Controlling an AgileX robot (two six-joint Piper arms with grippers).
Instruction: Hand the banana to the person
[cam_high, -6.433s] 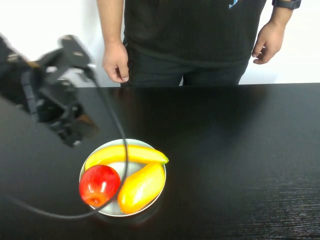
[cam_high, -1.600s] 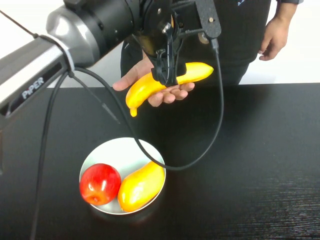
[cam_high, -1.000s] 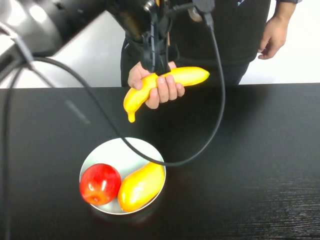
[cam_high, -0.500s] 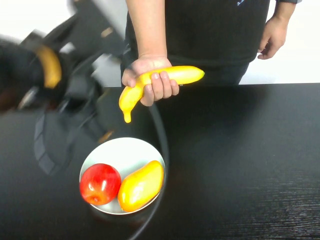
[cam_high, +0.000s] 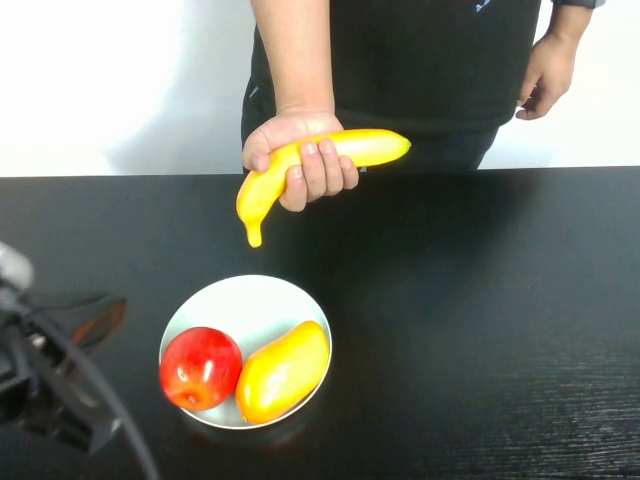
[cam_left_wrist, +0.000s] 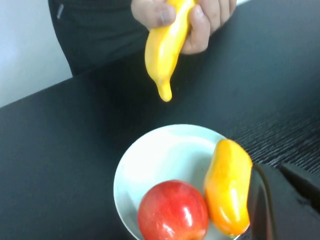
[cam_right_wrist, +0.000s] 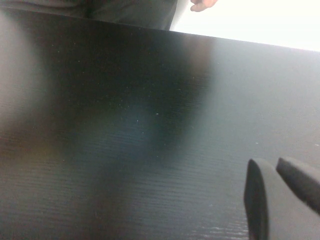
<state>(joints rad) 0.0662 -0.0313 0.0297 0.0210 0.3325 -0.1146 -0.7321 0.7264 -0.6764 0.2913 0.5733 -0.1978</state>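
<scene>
The person stands behind the table and grips the yellow banana in one hand, raised above the far table edge. The banana also shows in the left wrist view, stem end hanging down. My left gripper is at the near left of the table, away from the banana, shut and empty; its dark fingers show in the left wrist view beside the plate. My right gripper shows only in its wrist view, shut and empty over bare black table.
A white plate sits on the black table at front left and holds a red apple and a yellow-orange mango. The person's other hand hangs at the far right. My left arm's cable trails at the near left corner.
My left gripper let go of the banana into the person's hand, then swung back to the near left. The person closed his fingers round the banana and holds it.
</scene>
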